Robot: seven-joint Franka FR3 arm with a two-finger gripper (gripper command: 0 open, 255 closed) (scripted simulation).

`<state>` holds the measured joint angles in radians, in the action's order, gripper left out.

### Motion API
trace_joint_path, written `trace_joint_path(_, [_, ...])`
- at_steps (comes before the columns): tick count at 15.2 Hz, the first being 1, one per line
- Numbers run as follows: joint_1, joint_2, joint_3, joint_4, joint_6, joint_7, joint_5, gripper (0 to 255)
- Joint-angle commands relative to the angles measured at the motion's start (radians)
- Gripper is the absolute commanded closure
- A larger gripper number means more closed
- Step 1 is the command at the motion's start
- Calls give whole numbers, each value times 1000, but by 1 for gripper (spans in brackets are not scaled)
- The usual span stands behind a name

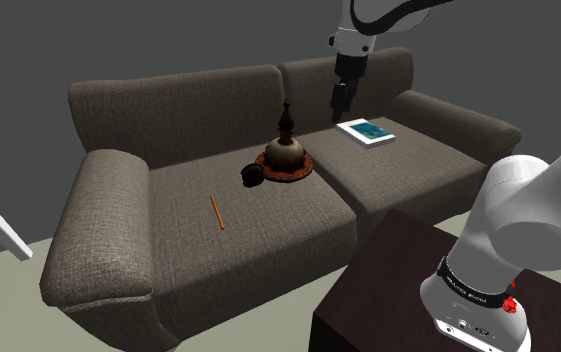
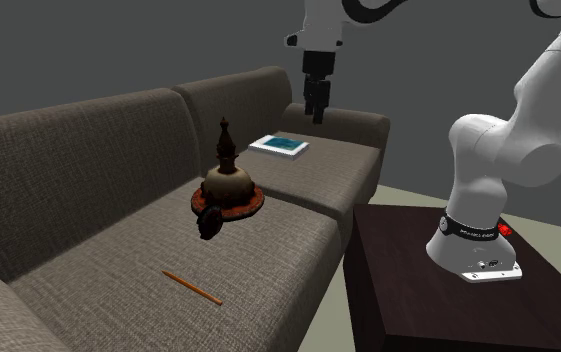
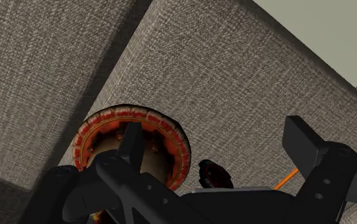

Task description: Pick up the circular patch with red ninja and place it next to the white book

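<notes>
In the shoulder view we see the tool [image 1: 338, 104] spread and empty above the sofa [image 1: 268, 235], the book [image 1: 366, 132] at its five o'clock and the dark round patch [image 1: 253, 174] at its eight o'clock.

Pincer [image 1: 339, 106] aloft, jaws apart.

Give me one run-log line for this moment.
gripper: open, empty, raised near white book | patch: on sofa seat beside ornament, not yet picked | white book: on adjacent cushion
</notes>
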<state>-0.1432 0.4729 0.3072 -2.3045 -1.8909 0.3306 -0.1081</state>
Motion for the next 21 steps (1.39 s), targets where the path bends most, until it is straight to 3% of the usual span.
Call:
trace_joint_path(1, [-25, -73, 33, 30, -47, 88, 15, 0])
trace_joint_path(11, [-115, -463, 116, 216, -221, 519, 198, 0])
trace_joint_path(21, [-91, -833, 33, 499, -262, 886, 384, 0])
